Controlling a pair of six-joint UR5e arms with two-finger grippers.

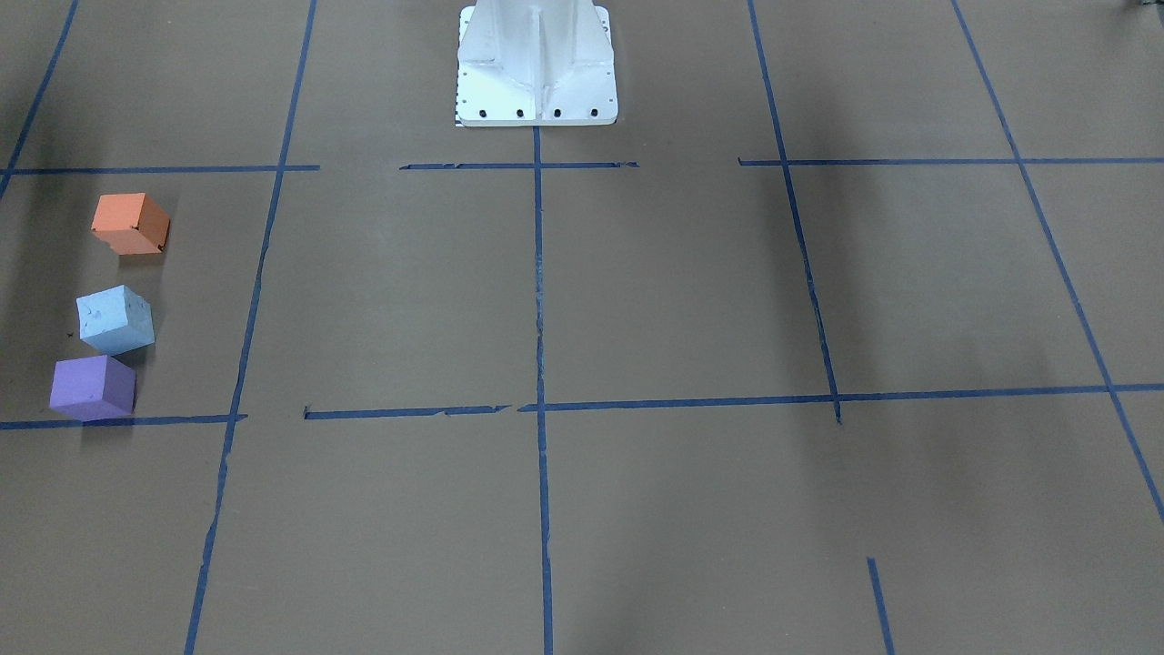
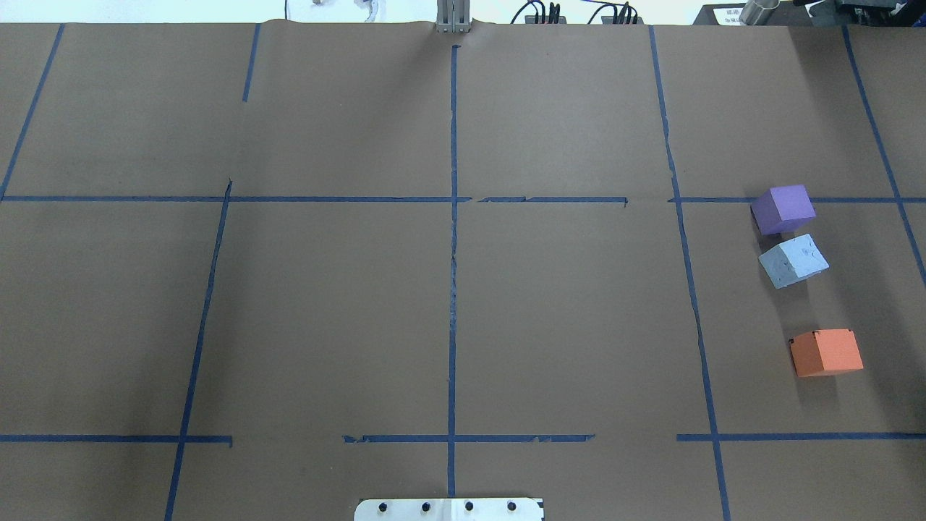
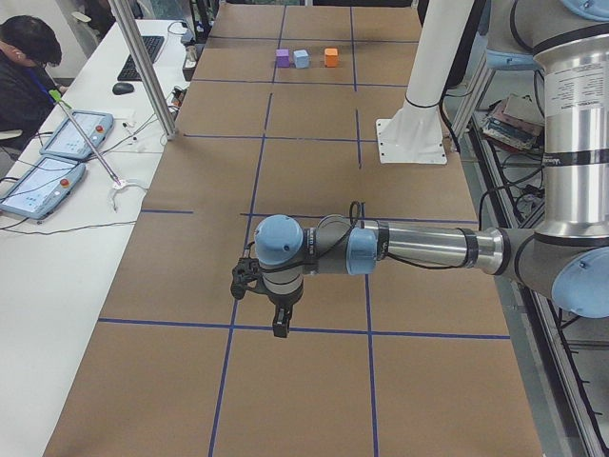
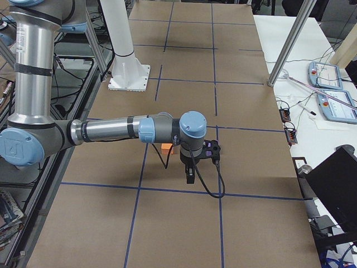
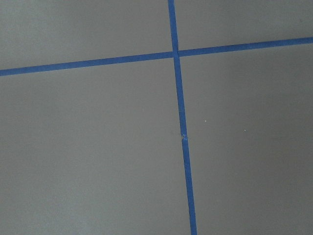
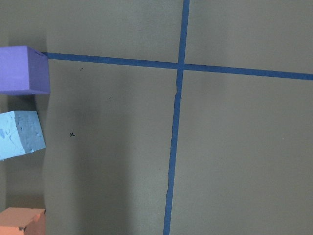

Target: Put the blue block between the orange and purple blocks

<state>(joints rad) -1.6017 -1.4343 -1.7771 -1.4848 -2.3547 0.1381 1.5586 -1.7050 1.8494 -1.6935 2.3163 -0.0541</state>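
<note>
The blue block (image 1: 115, 318) sits on the brown table between the orange block (image 1: 132, 223) and the purple block (image 1: 93, 387), close to the purple one and further from the orange one. All three show in the overhead view: purple (image 2: 783, 208), blue (image 2: 793, 260), orange (image 2: 826, 352). The right wrist view has them at its left edge: purple (image 6: 22, 70), blue (image 6: 19, 133), orange (image 6: 22, 221). My left gripper (image 3: 278, 327) hangs over the table far from the blocks. My right gripper (image 4: 188, 176) hangs above the table beside them. Neither gripper touches a block, and I cannot tell whether either is open or shut.
The white robot pedestal (image 1: 536, 64) stands at the table's robot side. Blue tape lines (image 2: 453, 217) grid the brown paper. A side table with tablets (image 3: 57, 157) and a seated operator (image 3: 24, 71) runs along the far edge.
</note>
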